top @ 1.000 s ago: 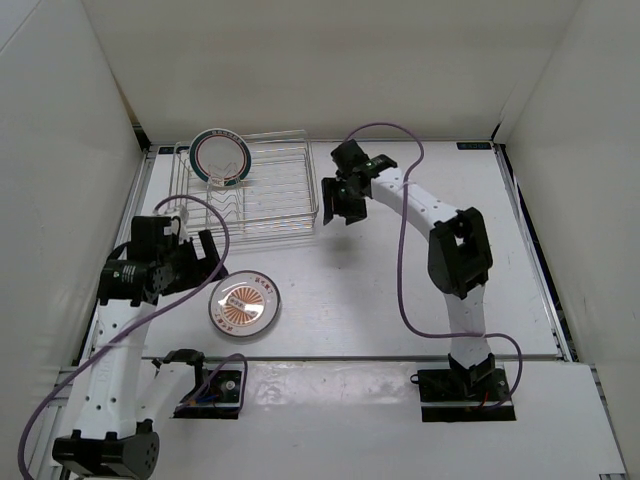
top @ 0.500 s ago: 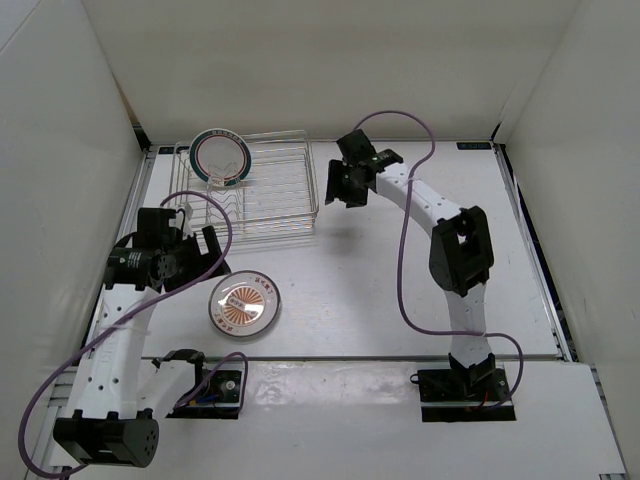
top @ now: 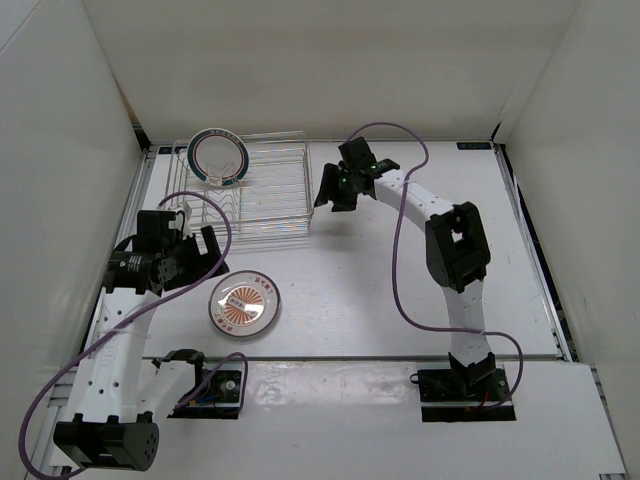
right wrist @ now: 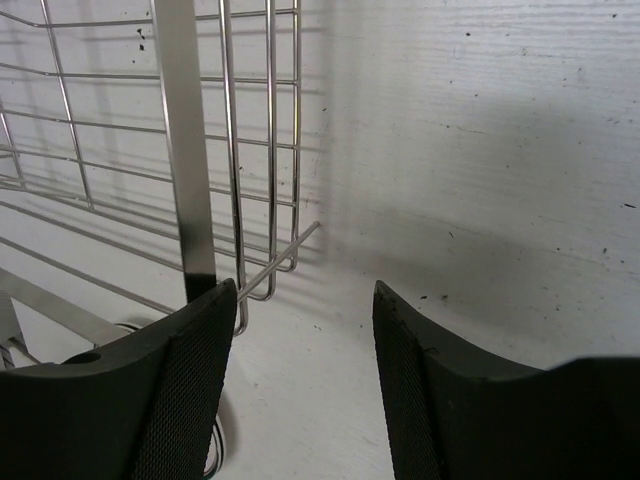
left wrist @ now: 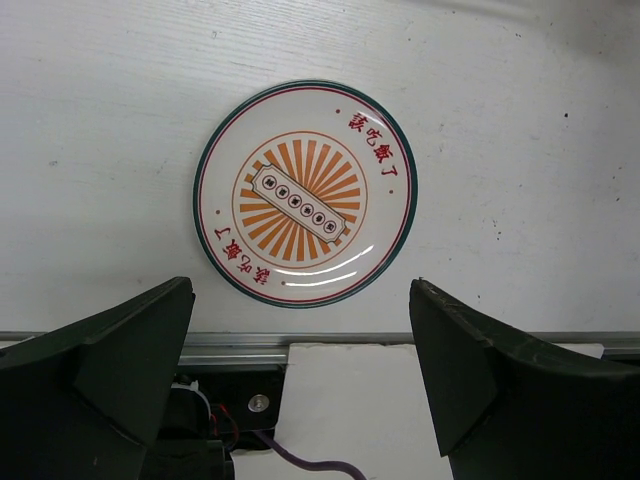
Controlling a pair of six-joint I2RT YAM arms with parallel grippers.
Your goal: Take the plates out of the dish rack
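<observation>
Both sets of jaws spread, nothing held. Left gripper [left wrist: 300, 292] hangs wide over sunburst plate [left wrist: 306, 193], which lies flat on table [left wrist: 520, 120] near arm bases (unloaded, by look of it). Right gripper [right wrist: 305, 295] sits low just beside right end of dish rack [right wrist: 232, 150], pushing against it. Teal-rimmed plate [top: 219, 158] stands upright at rack's far-left end, propped by tines, not yet unloaded.

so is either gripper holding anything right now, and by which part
Nothing is held. The left gripper is open near the orange sunburst plate; the right gripper is open beside the dish rack.
</observation>
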